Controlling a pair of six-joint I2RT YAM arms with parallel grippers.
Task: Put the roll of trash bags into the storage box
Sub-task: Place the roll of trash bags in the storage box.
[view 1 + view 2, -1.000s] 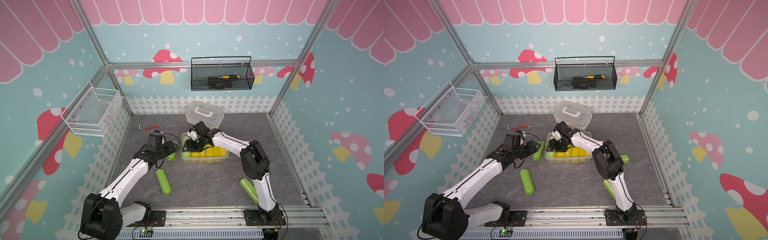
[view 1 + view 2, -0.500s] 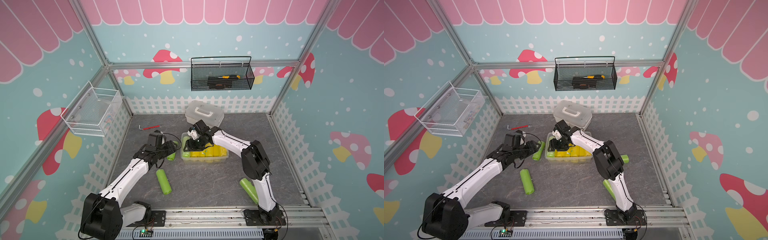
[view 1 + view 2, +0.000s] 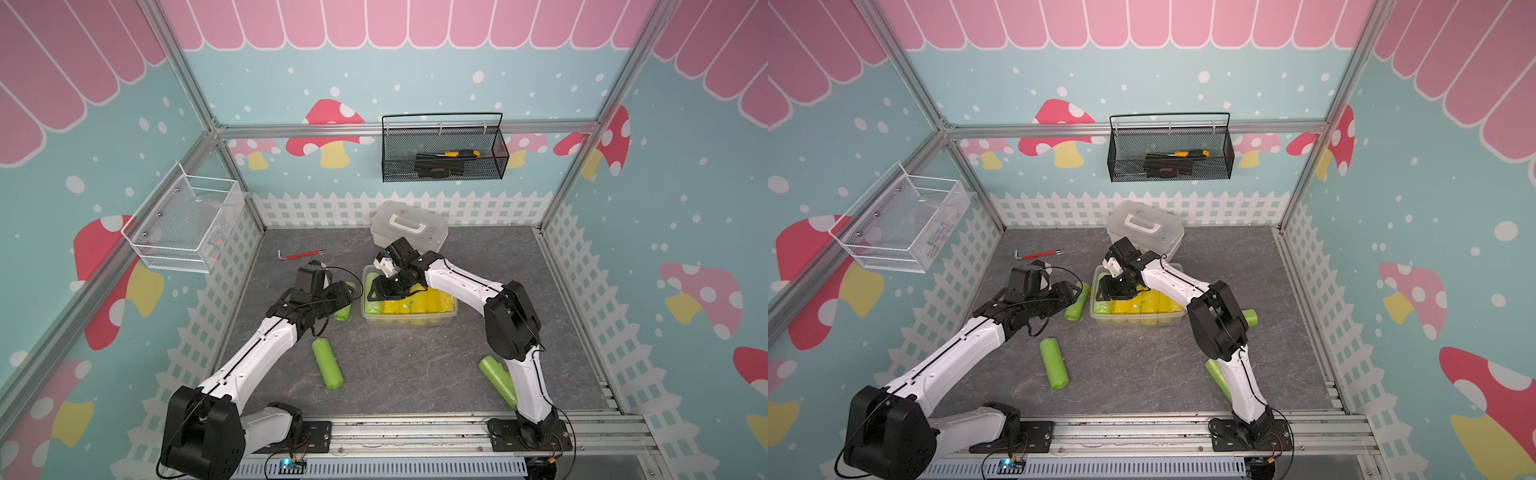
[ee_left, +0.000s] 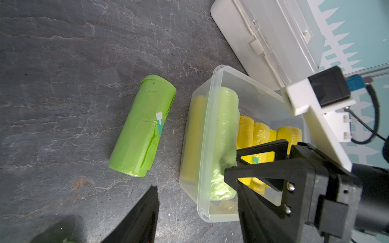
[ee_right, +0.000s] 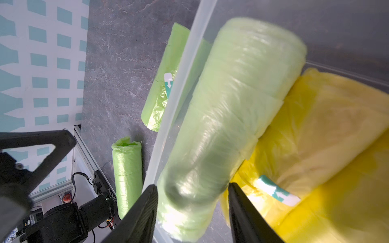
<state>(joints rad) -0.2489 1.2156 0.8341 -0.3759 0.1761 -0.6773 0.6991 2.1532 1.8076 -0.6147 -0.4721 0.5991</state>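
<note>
Right wrist: roll (image 5: pixel 227 117) within gripper (image 5: pixel 192 189) (boxed)

The storage box (image 3: pixel 409 322) is packed with yellow rolls (image 3: pixel 415 302) and one green roll (image 3: pixel 372 307), and the right hand (image 3: pixel 384 293) hangs over its end. The white case (image 3: pixel 390 218) crowds it behind. Bare worktop (image 3: pixel 407 365) lies open in front, between one loose green roll (image 3: pixel 327 363) and a second loose roll (image 3: pixel 496 380).

Found the green roll of trash bags (image 3: pixel 372 305) inside the clear rectangular plastic storage box (image 3: pixel 409 323), at its left end, yellow plastic rolls (image 3: pixel 415 303) to its right. Noted a translucent white plastic case (image 3: pixel 432 239) just behind the box, a second green roll (image 3: pixel 343 311) just left.
</note>
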